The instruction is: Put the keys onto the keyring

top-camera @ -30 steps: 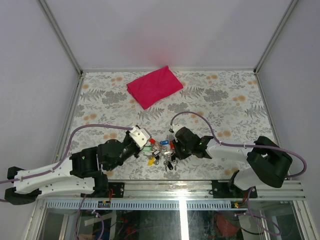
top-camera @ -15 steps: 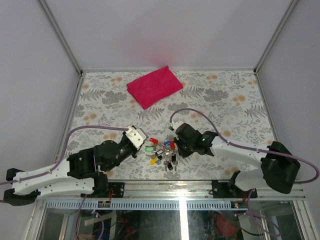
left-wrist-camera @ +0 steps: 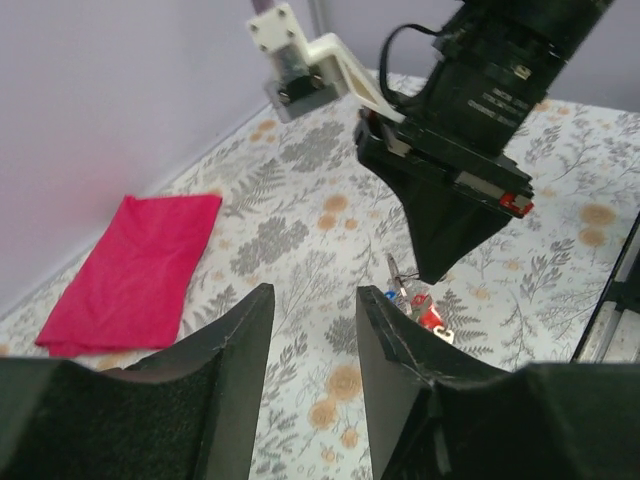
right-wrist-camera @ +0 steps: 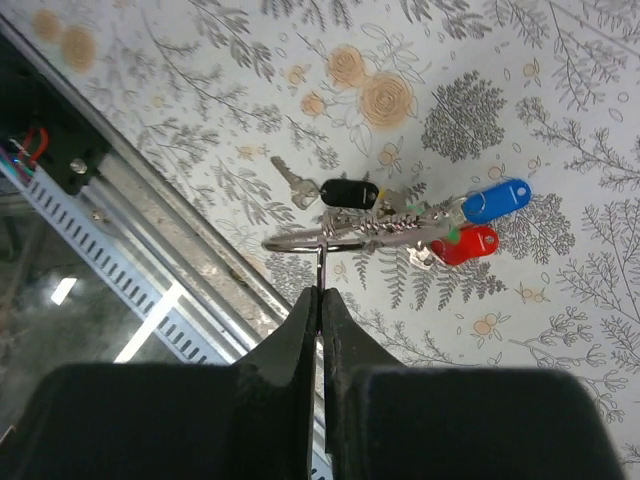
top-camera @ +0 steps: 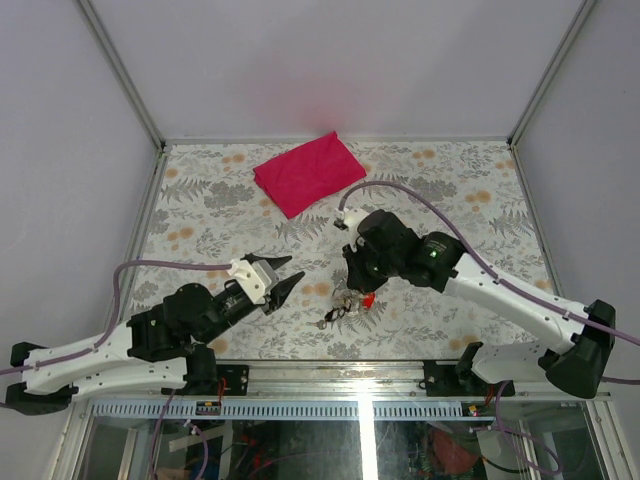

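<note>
My right gripper (right-wrist-camera: 320, 292) is shut on the thin silver keyring (right-wrist-camera: 330, 240), pinching its wire between the fingertips. The red key (right-wrist-camera: 468, 243) and the blue key (right-wrist-camera: 497, 199) hang on the ring beside a black-headed key (right-wrist-camera: 349, 193). From above, the bunch (top-camera: 345, 305) dangles under the right gripper (top-camera: 352, 283) over the near middle of the table. My left gripper (top-camera: 285, 283) is to the left of the bunch, apart from it. It stands open with nothing between its fingers (left-wrist-camera: 238, 340). The left wrist view shows the red key (left-wrist-camera: 430, 316) beyond them.
A magenta folded cloth (top-camera: 308, 171) lies at the back of the floral table (top-camera: 450, 200). The table's near edge with its metal rail (right-wrist-camera: 150, 250) runs just below the hanging bunch. Grey walls close off the left, right and back.
The right gripper has shut on the keyring and carried the bunch up and away from the near edge. The left gripper has let go, opened and risen a little.
</note>
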Robot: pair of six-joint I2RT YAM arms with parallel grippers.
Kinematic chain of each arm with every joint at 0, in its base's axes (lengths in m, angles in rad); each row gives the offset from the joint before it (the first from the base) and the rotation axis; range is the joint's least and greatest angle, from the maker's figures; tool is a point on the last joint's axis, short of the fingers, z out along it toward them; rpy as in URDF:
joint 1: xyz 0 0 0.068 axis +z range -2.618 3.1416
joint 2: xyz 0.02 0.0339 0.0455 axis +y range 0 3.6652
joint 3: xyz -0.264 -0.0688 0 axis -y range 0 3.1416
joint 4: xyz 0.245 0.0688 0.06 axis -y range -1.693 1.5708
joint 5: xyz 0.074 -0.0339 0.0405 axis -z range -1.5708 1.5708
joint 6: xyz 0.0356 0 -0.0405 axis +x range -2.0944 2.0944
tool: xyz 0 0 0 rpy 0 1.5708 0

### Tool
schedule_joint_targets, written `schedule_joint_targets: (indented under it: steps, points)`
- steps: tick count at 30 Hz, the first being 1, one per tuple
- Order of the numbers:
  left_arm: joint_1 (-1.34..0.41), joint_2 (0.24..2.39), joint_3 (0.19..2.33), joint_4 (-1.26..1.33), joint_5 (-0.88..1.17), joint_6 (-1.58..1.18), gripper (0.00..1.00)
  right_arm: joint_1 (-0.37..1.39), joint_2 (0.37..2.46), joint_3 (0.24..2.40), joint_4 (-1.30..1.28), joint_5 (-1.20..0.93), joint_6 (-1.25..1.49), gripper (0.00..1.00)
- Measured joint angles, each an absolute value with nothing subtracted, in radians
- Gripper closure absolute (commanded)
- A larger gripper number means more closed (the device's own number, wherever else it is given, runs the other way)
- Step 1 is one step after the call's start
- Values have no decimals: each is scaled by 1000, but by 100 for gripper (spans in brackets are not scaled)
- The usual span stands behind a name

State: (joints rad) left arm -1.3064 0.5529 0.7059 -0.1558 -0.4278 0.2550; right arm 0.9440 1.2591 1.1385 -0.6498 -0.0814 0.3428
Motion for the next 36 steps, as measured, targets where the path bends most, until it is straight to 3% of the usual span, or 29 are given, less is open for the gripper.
schedule_joint_targets:
  steps: [20,36]
  points:
    - [-1306,674,708,23,-252,527,49,945,1289,1639,-925,-225,371,100]
    - [-1306,739,758,88,-185,626,49,945,1318,1708,-1015,-264,378,100]
